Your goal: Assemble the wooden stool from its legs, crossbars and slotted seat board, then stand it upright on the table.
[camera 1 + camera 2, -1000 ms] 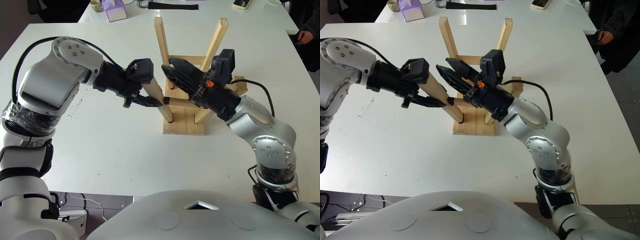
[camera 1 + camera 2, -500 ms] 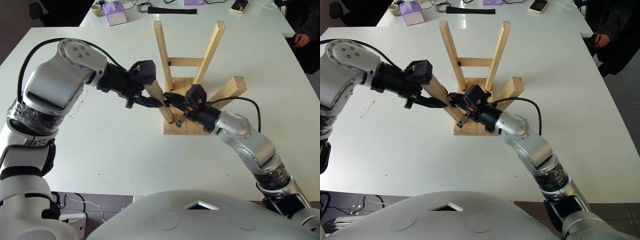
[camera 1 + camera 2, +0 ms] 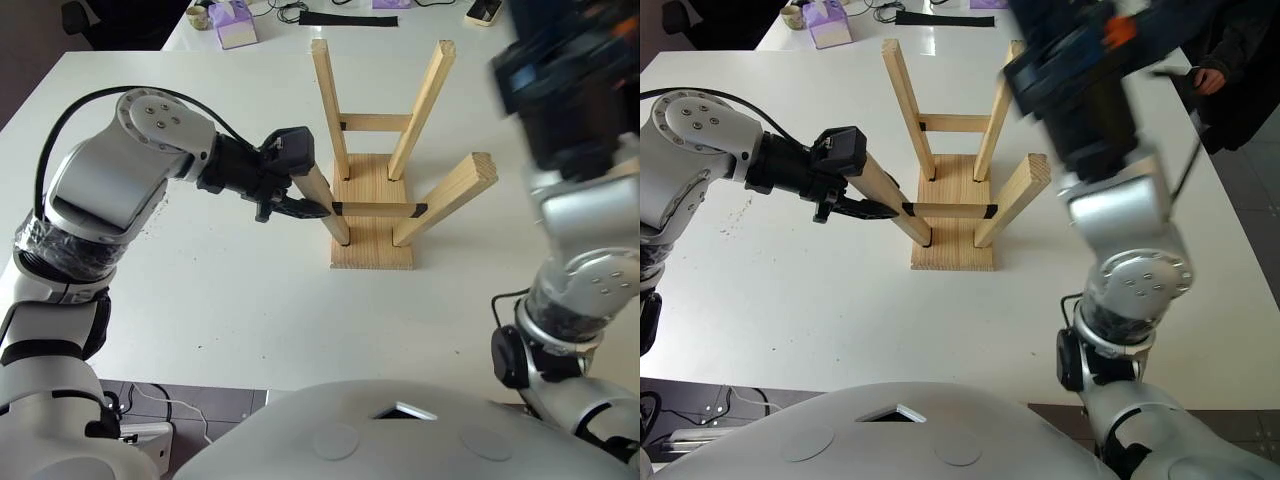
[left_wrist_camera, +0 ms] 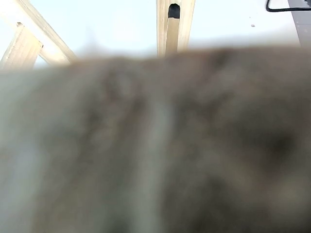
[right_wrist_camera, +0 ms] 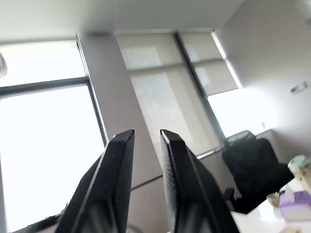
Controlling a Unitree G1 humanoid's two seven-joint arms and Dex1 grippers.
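The wooden stool stands upside down on the white table point(image 3: 200, 300), with its seat board point(image 3: 372, 255) flat and its legs pointing up. One crossbar point(image 3: 372, 123) joins the two far legs, and another crossbar point(image 3: 378, 209) joins the two near legs. My left gripper point(image 3: 298, 200) is shut on the near left leg point(image 3: 322, 192), just above that crossbar's end. In the left wrist view, the held leg is a blur up close, with a slotted leg point(image 4: 174, 19) beyond it. My right arm point(image 3: 570, 90) is raised high at the right. Its gripper point(image 5: 147, 132) points at the ceiling, open and empty.
A purple box point(image 3: 235, 20), a black strap point(image 3: 350, 17) and a phone point(image 3: 483, 8) lie on the far table. A person's hand point(image 3: 1200, 75) rests at the far right edge. The near table in front of the stool is bare.
My right gripper has left the near crossbar and swung up and to the right, high above the table. My left gripper has kept its hold on the near left leg.
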